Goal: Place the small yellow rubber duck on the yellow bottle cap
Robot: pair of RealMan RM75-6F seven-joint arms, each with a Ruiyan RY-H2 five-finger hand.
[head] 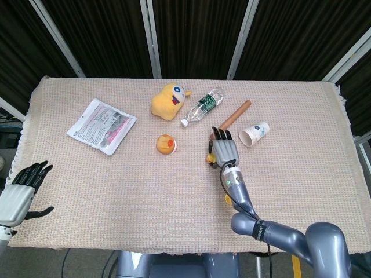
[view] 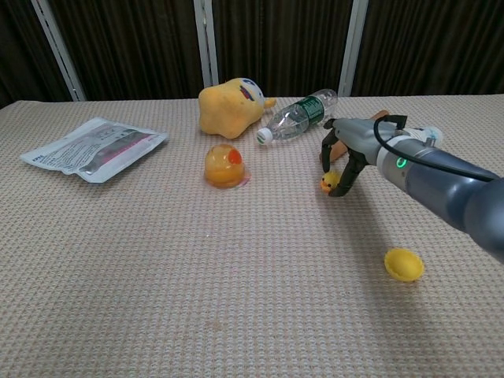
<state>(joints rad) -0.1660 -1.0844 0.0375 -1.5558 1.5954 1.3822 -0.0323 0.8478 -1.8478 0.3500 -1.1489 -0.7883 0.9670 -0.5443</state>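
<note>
The small yellow rubber duck (view: 328,183) (head: 210,157) is pinched in the fingers of my right hand (view: 347,152) (head: 224,149), near the middle of the table and just above the cloth. The yellow bottle cap (view: 403,264) lies on the cloth nearer to me and to the right of the duck. In the head view the cap (head: 228,198) peeks out beside my right forearm. My left hand (head: 20,187) hangs off the table's near left corner with its fingers spread and nothing in them.
A yellow plush toy (view: 230,106), a lying water bottle (view: 299,116), a wooden stick (head: 235,114) and a tipped paper cup (head: 254,134) lie behind my right hand. An orange dome toy (view: 224,166) sits left of the duck. A flat packet (view: 94,148) lies far left.
</note>
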